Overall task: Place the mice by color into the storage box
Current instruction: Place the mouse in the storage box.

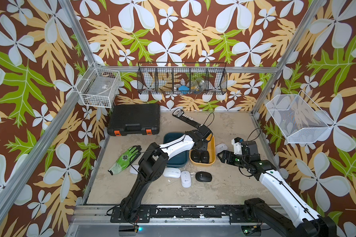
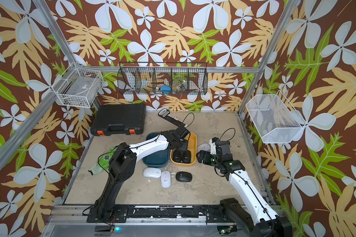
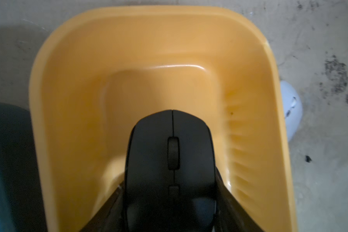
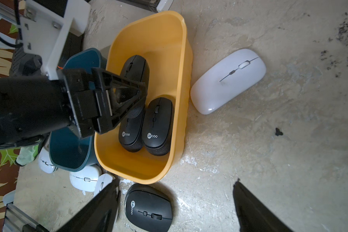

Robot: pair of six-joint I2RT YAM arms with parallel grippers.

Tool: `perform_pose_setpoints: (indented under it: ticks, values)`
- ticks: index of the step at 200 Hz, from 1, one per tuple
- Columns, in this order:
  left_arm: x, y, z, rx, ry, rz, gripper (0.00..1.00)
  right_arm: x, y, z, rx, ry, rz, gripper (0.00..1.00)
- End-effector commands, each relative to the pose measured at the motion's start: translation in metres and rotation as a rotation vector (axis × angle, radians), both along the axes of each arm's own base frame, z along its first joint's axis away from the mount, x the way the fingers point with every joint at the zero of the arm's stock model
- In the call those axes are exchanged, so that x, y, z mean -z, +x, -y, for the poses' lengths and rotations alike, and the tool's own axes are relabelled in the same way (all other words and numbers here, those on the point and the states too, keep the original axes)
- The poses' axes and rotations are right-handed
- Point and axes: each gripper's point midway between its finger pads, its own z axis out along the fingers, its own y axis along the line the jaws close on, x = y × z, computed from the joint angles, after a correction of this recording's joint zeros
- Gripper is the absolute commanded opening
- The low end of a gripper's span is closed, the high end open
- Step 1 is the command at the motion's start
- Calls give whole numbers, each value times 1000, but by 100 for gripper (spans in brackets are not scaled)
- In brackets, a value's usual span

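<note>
Left hand pinching a black mouse, I hover over the yellow bin holding other black mice; right hand spread.

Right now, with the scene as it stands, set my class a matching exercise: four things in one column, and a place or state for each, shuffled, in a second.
Column one:
1. left gripper
2. right gripper
3. green glove
4. loose black mouse

Column two:
a. on the table, nearer the robot's base than the yellow bin
b. open, holding nothing
c. closed on the carried black mouse, over the yellow bin
d. on the table, left of the teal bin

Pairs: 1-c, 2-b, 3-d, 4-a
</note>
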Motion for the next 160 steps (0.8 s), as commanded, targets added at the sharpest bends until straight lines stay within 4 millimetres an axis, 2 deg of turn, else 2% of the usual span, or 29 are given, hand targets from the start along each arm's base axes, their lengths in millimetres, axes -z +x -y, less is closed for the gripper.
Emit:
perform_pose_setpoints:
  ticks: [1,38,74,90,122,160]
  values:
    - [-3,13,-10,-45,61,61,48,1,-3,-1,-19,0,4,90]
    - [5,21,-11,-75,87,77,50,5,-8,-1,-27,-4,0,90]
    - [22,21,-15,-108,113,66,55,8,-10,-1,-29,-1,-3,90]
    - [23,23,-15,-120,112,71,59,7,-10,-2,-30,1,2,90]
    - [18,22,-11,-132,81,70,70,5,-10,-2,-33,1,4,90]
    - [-2,20,-4,-133,32,87,80,5,-12,-3,-38,12,3,90]
